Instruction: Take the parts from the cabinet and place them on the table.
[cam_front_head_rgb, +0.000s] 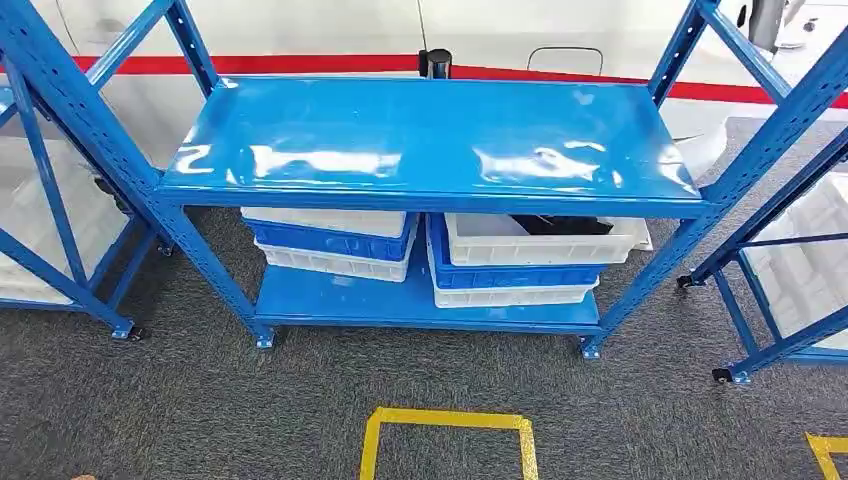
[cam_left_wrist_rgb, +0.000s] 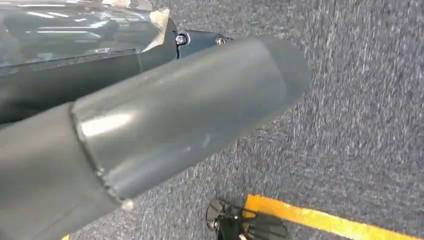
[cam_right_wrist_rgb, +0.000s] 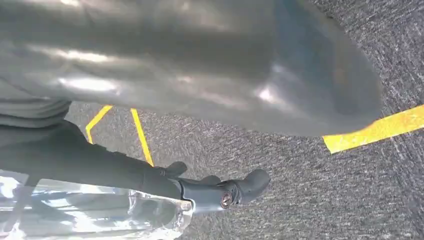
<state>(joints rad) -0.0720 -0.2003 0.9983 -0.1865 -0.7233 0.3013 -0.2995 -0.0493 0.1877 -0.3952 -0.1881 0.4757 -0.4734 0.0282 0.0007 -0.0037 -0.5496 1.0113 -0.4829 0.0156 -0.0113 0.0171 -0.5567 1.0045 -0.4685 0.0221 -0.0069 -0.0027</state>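
A blue metal cabinet (cam_front_head_rgb: 430, 135) stands straight ahead on grey carpet, and its upper shelf is bare. On its lower shelf sit two stacks of white and blue bins, one on the left (cam_front_head_rgb: 330, 242) and one on the right (cam_front_head_rgb: 520, 262). A dark part (cam_front_head_rgb: 562, 225) lies in the top white bin of the right stack, half hidden under the upper shelf. My left hand (cam_left_wrist_rgb: 165, 120) hangs over the carpet and holds nothing. My right hand (cam_right_wrist_rgb: 200, 65) also hangs over the carpet, its dark fingers (cam_right_wrist_rgb: 220, 192) apart from the thumb with nothing between them.
A yellow tape square (cam_front_head_rgb: 447, 418) marks the floor in front of the cabinet. More blue racks with white bins stand on the left (cam_front_head_rgb: 60, 200) and right (cam_front_head_rgb: 790, 260). A white wall with a red stripe (cam_front_head_rgb: 330, 64) runs behind.
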